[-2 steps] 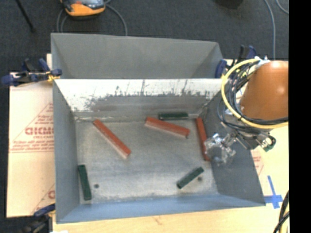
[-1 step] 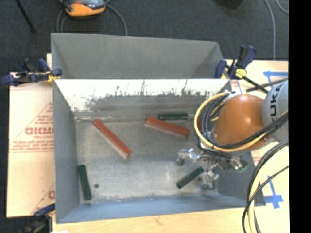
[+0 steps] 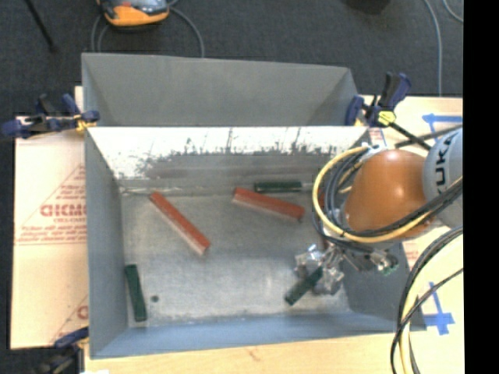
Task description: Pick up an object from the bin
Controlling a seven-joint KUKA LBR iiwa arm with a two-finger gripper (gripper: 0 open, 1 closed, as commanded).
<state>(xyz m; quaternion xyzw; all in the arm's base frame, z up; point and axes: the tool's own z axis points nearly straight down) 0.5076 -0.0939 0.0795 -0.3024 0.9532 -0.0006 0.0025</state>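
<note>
My gripper [image 3: 318, 273] is low in the bin's front right corner, under the arm's orange cover. A dark green bar [image 3: 301, 289] lies slanted right at its fingertips and seems to sit between them, its lower end on the bin floor. A reddish-brown bar [image 3: 268, 203] lies further back, towards the middle of the bin. Just behind that one, a second dark green bar [image 3: 278, 186] lies by the back wall.
Another reddish-brown bar [image 3: 180, 222] lies slanted in the left middle of the bin. A third dark green bar [image 3: 135, 292] lies along the left wall near the front. The right wall and the front wall stand close to the gripper.
</note>
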